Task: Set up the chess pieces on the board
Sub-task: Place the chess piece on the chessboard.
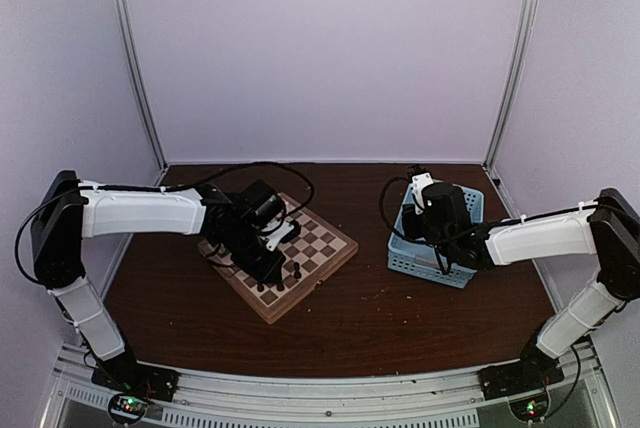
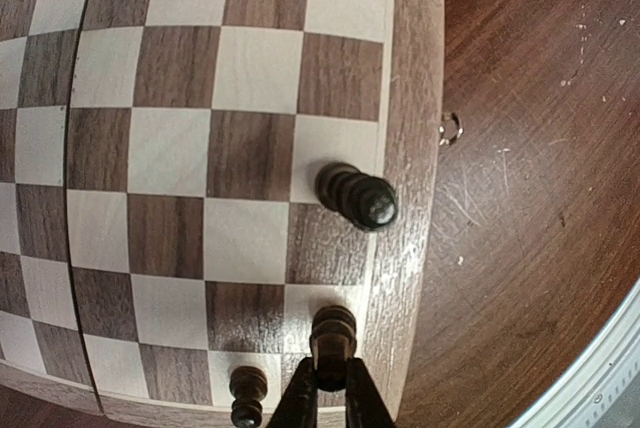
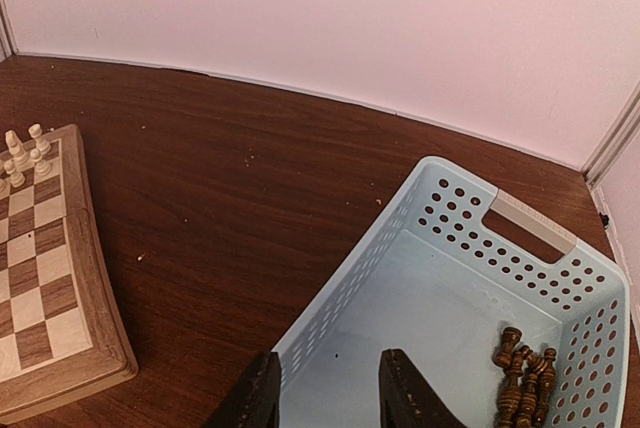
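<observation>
The board (image 2: 250, 78) lies checkered under my left gripper (image 2: 330, 388), which is shut on a dark brown chess piece (image 2: 333, 333) standing on a square of the outer row by the tan border. Another dark piece (image 2: 358, 196) stands two squares further along that row, and a small dark one (image 2: 247, 395) is just left of the fingers. In the top view the left gripper (image 1: 272, 270) is at the board's (image 1: 320, 243) near edge. My right gripper (image 3: 325, 398) hangs open and holds nothing over the light blue basket (image 3: 440, 208). Several dark pieces (image 3: 525, 373) lie in its corner.
A few cream pieces (image 3: 25, 153) stand on the board's far corner (image 3: 60, 348) in the right wrist view. The basket (image 1: 404, 260) sits to the right of the board on the dark wood table (image 1: 400, 318). White walls close in on three sides.
</observation>
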Controlling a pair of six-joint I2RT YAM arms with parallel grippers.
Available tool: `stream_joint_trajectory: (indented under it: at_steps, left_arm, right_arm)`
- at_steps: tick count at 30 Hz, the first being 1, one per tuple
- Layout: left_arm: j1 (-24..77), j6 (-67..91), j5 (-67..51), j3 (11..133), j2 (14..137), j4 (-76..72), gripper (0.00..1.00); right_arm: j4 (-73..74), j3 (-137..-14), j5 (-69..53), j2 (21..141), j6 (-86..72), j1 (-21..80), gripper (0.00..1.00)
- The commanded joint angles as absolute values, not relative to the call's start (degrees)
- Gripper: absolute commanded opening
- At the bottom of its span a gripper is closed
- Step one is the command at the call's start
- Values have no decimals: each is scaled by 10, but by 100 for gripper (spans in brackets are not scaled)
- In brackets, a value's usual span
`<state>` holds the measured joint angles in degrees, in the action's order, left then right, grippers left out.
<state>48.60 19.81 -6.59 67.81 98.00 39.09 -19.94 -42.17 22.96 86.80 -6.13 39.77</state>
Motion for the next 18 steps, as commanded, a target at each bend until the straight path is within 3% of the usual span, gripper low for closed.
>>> stream_joint_trajectory:
  at_steps: [1, 8, 14, 18]
  left_arm:
    - [491, 196, -68, 686, 988, 377, 10]
    - [492, 199, -65, 683, 992, 377, 14]
    - [493, 200, -53, 689, 994, 388, 34]
    - [495, 200, -54, 694, 990, 391, 42]
  right_arm:
    - [-197, -432, 229, 862, -58, 399, 36]
    - [-197, -432, 227, 860, -58, 400, 36]
    - [-196, -432, 226, 860, -57, 399, 36]
    - [-195, -432, 226, 860, -57, 400, 36]
